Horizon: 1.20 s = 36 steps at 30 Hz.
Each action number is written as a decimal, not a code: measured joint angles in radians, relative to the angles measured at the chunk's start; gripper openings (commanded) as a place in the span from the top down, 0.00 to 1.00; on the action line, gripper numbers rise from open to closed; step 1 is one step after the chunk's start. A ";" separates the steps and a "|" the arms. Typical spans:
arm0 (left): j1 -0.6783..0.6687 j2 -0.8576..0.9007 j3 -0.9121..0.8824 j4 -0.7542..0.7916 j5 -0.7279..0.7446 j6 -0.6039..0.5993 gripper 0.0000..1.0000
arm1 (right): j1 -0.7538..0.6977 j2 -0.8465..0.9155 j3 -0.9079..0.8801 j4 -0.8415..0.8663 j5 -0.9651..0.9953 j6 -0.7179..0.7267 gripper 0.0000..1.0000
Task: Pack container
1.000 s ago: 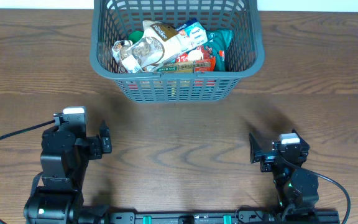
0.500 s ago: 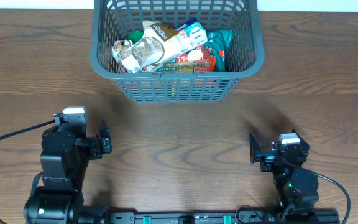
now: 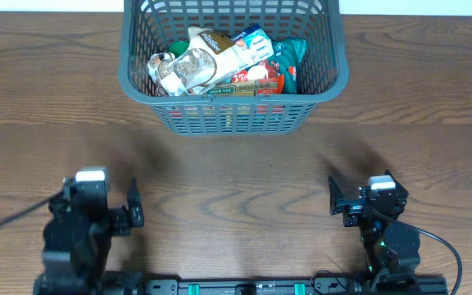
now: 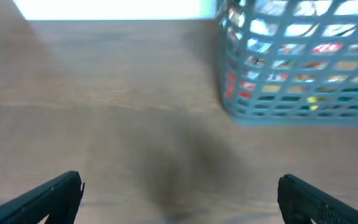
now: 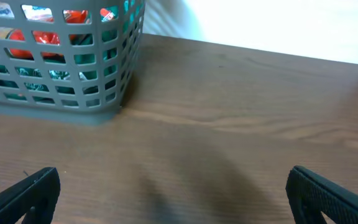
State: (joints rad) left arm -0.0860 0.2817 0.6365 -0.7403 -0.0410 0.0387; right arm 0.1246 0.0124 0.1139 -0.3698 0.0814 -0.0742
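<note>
The table point(image 3: 236, 172) was dark brown wood grain, bare across its middle, and beyond its far edge lay only a bright white band with no detail. The container point(image 3: 233, 74), a dark grey lattice basket, stood at the far middle of the table, its back wall cut off by the top of the overhead picture, well apart from both arms at the near edge. Only the overhead view looked down into it, showing a heap of snack packets point(image 3: 220, 61) in white, green and red. The wrist views caught just patches of colour through the slots. The left wrist view was blurred and had the basket at upper right. The right wrist view was sharp and had it at upper left. In each, the black fingertips sat at opposite lower corners, so the left gripper point(image 4: 180, 182) and the right gripper point(image 5: 173, 174) were spread wide with nothing between them but bare wood.
</note>
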 measured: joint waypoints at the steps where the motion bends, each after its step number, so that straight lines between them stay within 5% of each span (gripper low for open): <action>1: 0.000 -0.039 -0.031 0.018 0.012 0.001 0.01 | 0.000 0.000 0.000 0.000 0.000 0.000 0.01; 8: 0.000 -0.245 -0.348 0.396 0.041 0.003 0.01 | 0.000 0.000 0.000 0.000 -0.001 0.000 0.01; 16: 0.000 -0.271 -0.577 0.845 0.042 0.013 0.02 | 0.000 0.000 0.000 0.000 -0.002 0.000 0.01; 36: 0.000 -0.271 -0.618 0.733 0.275 0.101 0.01 | 0.000 -0.001 0.000 0.000 -0.002 0.000 0.01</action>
State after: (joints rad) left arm -0.0860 0.0105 0.0189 -0.0074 0.2344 0.1394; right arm 0.1246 0.0116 0.1139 -0.3698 0.0795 -0.0742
